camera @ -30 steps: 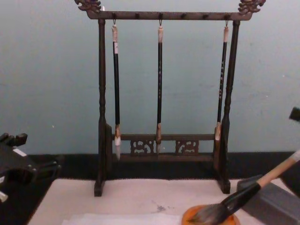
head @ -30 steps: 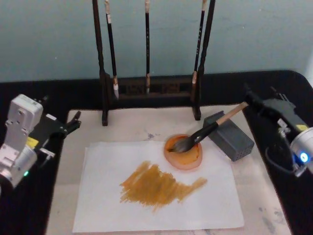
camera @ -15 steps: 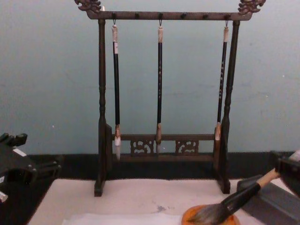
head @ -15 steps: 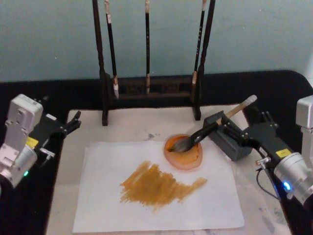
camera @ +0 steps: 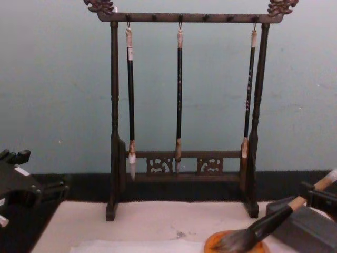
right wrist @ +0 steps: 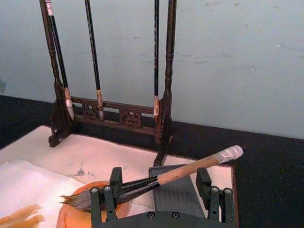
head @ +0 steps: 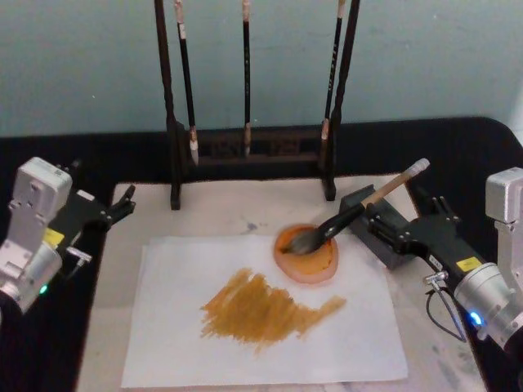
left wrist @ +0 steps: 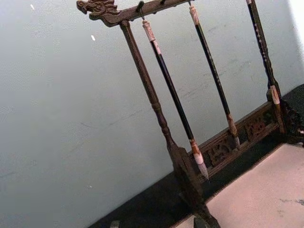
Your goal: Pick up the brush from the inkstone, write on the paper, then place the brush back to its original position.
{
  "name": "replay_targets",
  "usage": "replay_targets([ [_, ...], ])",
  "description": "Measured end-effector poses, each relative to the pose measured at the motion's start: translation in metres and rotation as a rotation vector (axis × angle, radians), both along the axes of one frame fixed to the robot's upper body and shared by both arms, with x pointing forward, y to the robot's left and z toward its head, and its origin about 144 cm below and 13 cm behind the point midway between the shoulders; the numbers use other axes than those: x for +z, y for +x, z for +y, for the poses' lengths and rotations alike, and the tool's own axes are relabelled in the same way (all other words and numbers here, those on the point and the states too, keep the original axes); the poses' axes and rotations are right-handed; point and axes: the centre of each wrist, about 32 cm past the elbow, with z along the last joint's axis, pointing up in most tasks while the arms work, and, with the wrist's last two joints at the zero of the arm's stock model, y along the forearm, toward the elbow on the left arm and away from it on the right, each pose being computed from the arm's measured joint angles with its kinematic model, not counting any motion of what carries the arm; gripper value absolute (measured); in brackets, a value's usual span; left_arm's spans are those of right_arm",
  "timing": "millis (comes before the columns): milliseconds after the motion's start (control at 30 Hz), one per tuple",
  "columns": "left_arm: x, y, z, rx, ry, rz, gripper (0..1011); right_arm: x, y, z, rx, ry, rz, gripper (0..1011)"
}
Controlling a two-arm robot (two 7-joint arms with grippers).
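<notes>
The brush (head: 347,216) has a tan handle and a black lower section. Its bushy bristles lie in the orange dish (head: 310,263), and its handle leans across the grey inkstone block (head: 391,245). The same brush (right wrist: 190,167) lies just beyond my right gripper (right wrist: 159,179), between its wide open fingers and untouched. This right gripper (head: 384,231) hovers at the block (camera: 303,229), beside the brush (camera: 263,225). The white paper (head: 176,351) carries orange-brown strokes (head: 261,310). My left gripper (head: 118,206) is parked open at the mat's left edge.
A dark wooden rack (head: 245,151) with three thin hanging brushes stands at the back of the cream mat (head: 221,214). The rack (camera: 179,168) rises tall behind the dish. Black tabletop surrounds the mat.
My right arm swung from behind the handle's end down to the front right of the block, then eased back a little. The brush and my left arm stayed still.
</notes>
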Motion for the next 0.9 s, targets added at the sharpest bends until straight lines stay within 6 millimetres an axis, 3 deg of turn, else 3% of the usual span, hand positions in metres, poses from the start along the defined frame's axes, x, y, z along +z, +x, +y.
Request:
replay_targets([
  [900, 0.0000, 0.0000, 0.0000, 0.000, 0.000, 0.000, 1010, 0.0003, -0.0003, 0.0002, 0.002, -0.001, -0.005, 1000],
])
